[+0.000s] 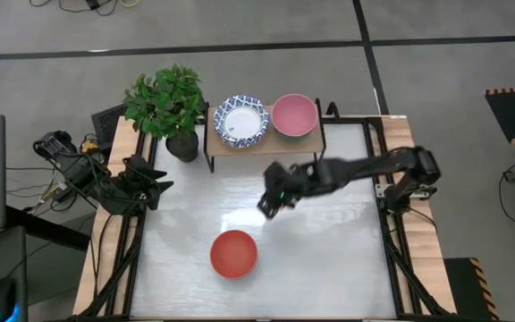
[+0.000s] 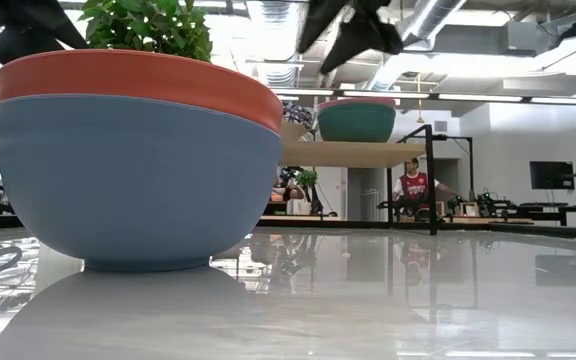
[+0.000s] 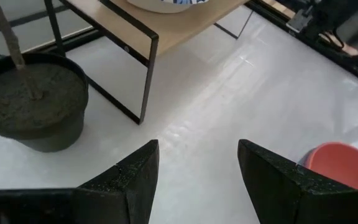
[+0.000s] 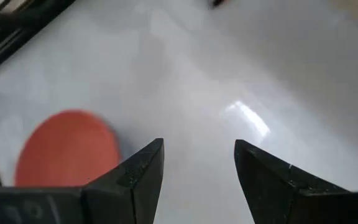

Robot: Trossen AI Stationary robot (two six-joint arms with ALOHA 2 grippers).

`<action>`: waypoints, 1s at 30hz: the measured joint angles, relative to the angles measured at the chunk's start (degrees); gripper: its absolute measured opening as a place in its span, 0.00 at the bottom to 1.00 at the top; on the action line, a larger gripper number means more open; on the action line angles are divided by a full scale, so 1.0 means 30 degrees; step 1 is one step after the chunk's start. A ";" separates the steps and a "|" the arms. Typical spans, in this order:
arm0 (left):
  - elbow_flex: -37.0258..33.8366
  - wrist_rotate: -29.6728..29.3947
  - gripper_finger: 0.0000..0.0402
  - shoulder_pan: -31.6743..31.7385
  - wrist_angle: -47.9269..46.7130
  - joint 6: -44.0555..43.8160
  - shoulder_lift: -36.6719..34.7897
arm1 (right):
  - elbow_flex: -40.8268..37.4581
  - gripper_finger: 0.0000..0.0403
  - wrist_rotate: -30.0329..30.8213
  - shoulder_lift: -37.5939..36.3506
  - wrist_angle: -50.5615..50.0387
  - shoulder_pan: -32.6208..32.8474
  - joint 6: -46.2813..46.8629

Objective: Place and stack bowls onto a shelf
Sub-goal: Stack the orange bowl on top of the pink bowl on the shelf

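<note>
Bowls first, from my right tool (image 1: 268,205): its dark fingers (image 4: 135,171) stand apart and empty above the white surface (image 1: 329,259), the round red bowl inside a grey-blue one (image 1: 233,254) on the surface near it. My left tool (image 3: 197,180) waits at the surface's left edge, partly open with nothing between its fingers. On the low light-wood shelf with thin black legs (image 1: 262,143) sit the white bowl with a blue patterned rim (image 1: 241,121) and the teal-green bowl with a pink one inside (image 1: 294,115), side by side. Beside the shelf stands a leafy plant in a black pot (image 1: 182,143).
</note>
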 joint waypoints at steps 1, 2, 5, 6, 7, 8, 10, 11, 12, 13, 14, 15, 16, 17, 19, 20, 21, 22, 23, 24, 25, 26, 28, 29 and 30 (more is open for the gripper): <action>0.0000 0.0008 0.51 0.0004 0.0000 0.0253 0.0000 | 0.0000 0.55 -0.0005 0.0442 0.0498 0.0366 0.0118; 0.0000 0.0022 0.51 -0.0003 0.0000 0.0379 0.0000 | 0.0000 0.55 -0.0013 0.0850 0.0823 0.0658 0.0158; 0.0000 0.0168 0.51 0.0000 0.0001 0.0273 0.0000 | -0.0007 0.55 -0.0013 0.2043 0.1884 0.1330 0.0163; 0.0000 0.0261 0.51 0.0004 0.0002 0.0258 0.0000 | -0.0007 0.55 -0.0007 0.2366 0.2198 0.1472 0.0156; 0.0007 0.0403 0.51 0.0002 0.0000 0.0264 0.0000 | -0.0007 0.55 -0.0013 0.2605 0.2395 0.1570 0.0156; 0.0007 0.0570 0.51 -0.0003 0.0000 0.0279 0.0000 | -0.0007 0.55 -0.0017 0.2798 0.2684 0.1633 0.0156; 0.0007 0.0670 0.51 0.0004 0.0000 0.0328 0.0007 | -0.0007 0.55 -0.0018 0.3137 0.3035 0.1737 0.0120; 0.0007 0.0670 0.51 -0.0003 0.0000 0.0248 0.0000 | -0.0007 0.55 -0.0027 0.3301 0.3228 0.1808 0.0010; 0.0007 0.0670 0.51 -0.0003 0.0000 0.0172 0.0000 | -0.0007 0.55 -0.0037 0.3419 0.3504 0.1857 -0.0122; 0.0007 0.0670 0.51 0.0004 0.0000 0.0017 0.0002 | -0.0007 0.55 -0.0031 0.3466 0.3608 0.1947 -0.0138; 0.0007 0.0667 0.51 -0.0003 0.0000 -0.0107 0.0000 | -0.0022 0.55 -0.0020 0.3475 0.3601 0.2038 -0.0150; 0.0007 0.0670 0.51 -0.0003 0.0000 -0.0181 0.0000 | -0.0021 0.55 -0.0012 0.3519 0.3805 0.2141 -0.0169; 0.0007 0.0670 0.51 -0.0003 0.0000 -0.0231 0.0000 | 0.0042 0.55 -0.0012 0.3798 0.4299 0.2227 -0.0216; 0.0007 0.0677 0.51 0.0004 -0.0003 -0.0248 0.0000 | 0.0073 0.55 -0.0007 0.3959 0.4569 0.2347 -0.0209; 0.0007 0.0785 0.51 -0.0003 -0.0007 -0.0248 0.0000 | -0.0030 0.55 -0.0007 0.4227 0.4344 0.2640 -0.0214; 0.0007 0.0874 0.51 -0.0001 -0.0007 -0.0261 0.0000 | -0.0073 0.55 -0.0006 0.4547 0.4366 0.2751 -0.0196; 0.0007 0.1011 0.51 0.0002 -0.0002 -0.0267 0.0000 | -0.0011 0.55 -0.0021 0.4833 0.4990 0.2871 -0.0005; 0.0007 0.1129 0.51 -0.0003 0.0000 -0.0286 0.0005 | 0.0029 0.55 0.0000 0.4983 0.5212 0.3041 0.0204; 0.0007 0.1212 0.51 0.0002 -0.0002 -0.0375 0.0017 | -0.0003 0.55 -0.0044 0.5041 0.5101 0.3168 0.0294; 0.0007 0.1264 0.51 0.0000 -0.0007 -0.0537 0.0036 | -0.0038 0.55 -0.0012 0.5064 0.4886 0.3317 0.0302; 0.0007 0.1269 0.51 -0.0003 -0.0007 -0.0612 0.0036 | -0.0059 0.55 -0.0005 0.5392 0.5244 0.3471 0.0365; 0.0007 0.1275 0.51 -0.0002 0.0001 -0.0619 0.0037 | 0.0075 0.55 -0.0003 0.5593 0.5902 0.3579 0.0473; 0.0007 0.1282 0.51 -0.0003 0.0000 -0.0648 0.0058 | -0.0004 0.55 0.0020 0.5784 0.5882 0.3804 0.0596; 0.0007 0.1283 0.51 -0.0002 -0.0007 -0.0656 0.0065 | -0.0064 0.55 0.0046 0.5898 0.5496 0.3871 0.0589; 0.0007 0.1282 0.51 0.0000 -0.0003 -0.0656 0.0072 | -0.0071 0.55 0.0070 0.5949 0.5703 0.3930 0.0723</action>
